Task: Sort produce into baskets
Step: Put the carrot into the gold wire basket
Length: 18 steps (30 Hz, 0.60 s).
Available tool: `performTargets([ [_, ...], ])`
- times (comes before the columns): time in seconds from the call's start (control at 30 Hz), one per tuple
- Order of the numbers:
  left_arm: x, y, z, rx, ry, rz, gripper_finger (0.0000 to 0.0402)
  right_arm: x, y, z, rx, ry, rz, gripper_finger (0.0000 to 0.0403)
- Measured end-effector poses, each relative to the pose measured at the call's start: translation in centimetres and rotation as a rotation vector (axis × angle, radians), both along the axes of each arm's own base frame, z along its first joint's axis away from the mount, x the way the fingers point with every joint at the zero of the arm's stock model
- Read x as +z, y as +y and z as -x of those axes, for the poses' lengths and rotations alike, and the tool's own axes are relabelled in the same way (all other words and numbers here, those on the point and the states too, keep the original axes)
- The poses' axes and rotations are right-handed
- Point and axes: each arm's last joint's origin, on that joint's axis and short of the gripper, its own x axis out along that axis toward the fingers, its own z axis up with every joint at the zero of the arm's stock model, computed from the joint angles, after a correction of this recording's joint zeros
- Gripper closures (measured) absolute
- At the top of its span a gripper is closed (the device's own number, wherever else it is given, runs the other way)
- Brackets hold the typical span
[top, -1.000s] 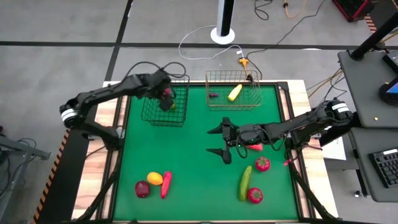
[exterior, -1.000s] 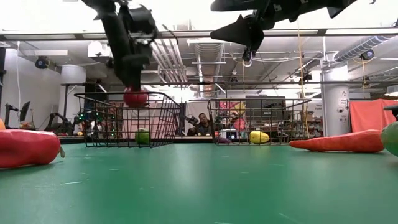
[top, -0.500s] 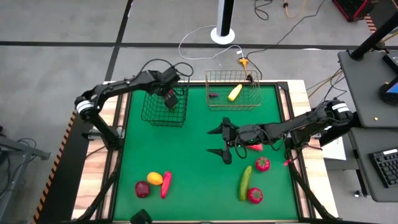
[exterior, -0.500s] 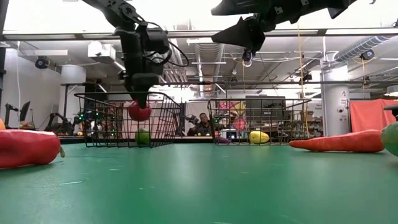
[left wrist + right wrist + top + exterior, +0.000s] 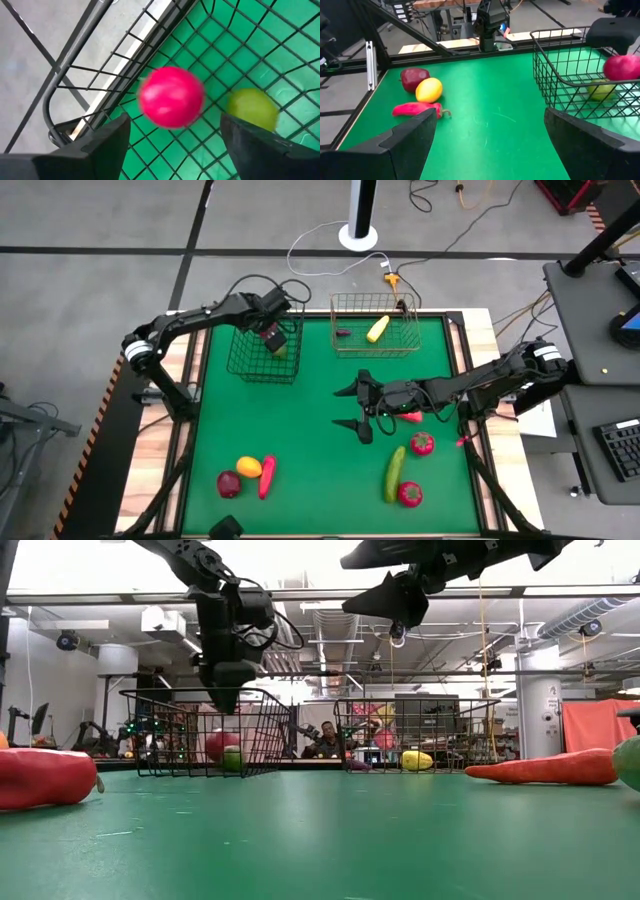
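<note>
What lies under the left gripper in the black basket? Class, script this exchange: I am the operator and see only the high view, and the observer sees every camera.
Observer: In the low view a red fruit sits low inside the black basket, clear of the open left gripper above it.
Operator: Is anything beside it?
Observer: Yes. The left wrist view shows a green fruit on the basket floor next to it.
Operator: How high is the right gripper?
Observer: The low view shows the right gripper well above the table, open and empty.
</note>
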Motion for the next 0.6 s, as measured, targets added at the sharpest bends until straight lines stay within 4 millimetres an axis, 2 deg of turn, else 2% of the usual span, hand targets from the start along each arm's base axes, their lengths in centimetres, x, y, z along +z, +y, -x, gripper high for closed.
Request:
performTargets([
  [0.4, 0.4, -0.5, 0.1, 0.024, -0.019, 0.002, 0.0101, -0.1, 0.0, 0.0, -0.015, 0.007, -0.046, 0.0042],
  [0.6, 2.3, -3.7, -0.1, -0.022, -0.099, -0.023, 0.0108, 0.1, 0.0, 0.0, -0.041, 0.072, -0.086, 0.0042],
])
